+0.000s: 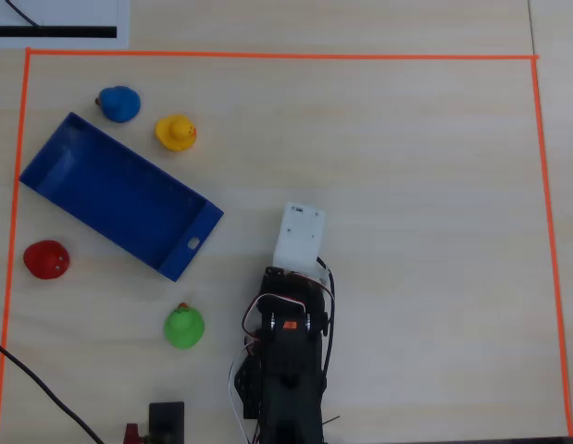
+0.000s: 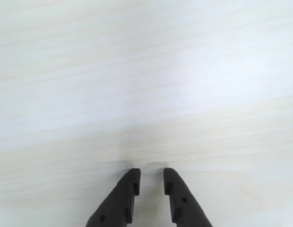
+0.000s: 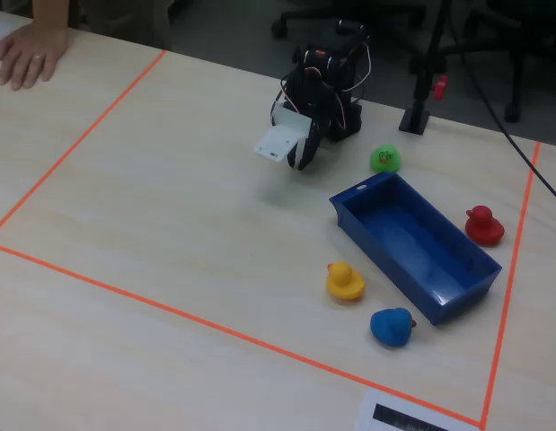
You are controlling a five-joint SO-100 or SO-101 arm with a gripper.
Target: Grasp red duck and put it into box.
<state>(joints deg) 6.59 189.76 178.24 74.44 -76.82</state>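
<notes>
The red duck (image 1: 47,259) sits on the table to the left of the box in the overhead view, and to the right of it in the fixed view (image 3: 483,225). The box (image 1: 110,190) is a long blue tray lying at an angle, empty (image 3: 412,242). My gripper (image 2: 151,176) hangs over bare table near the arm's base (image 3: 304,162), far from the red duck. Its jaws stand a narrow gap apart with nothing between them. In the overhead view a white wrist mount (image 1: 300,236) hides the fingers.
A green duck (image 1: 184,326) sits near the arm's base, and a yellow duck (image 1: 176,132) and a blue duck (image 1: 118,103) sit beyond the box. Orange tape (image 1: 267,55) frames the work area. A person's hand (image 3: 30,54) rests at the table's far corner. A black stand (image 3: 417,117) is beside the arm.
</notes>
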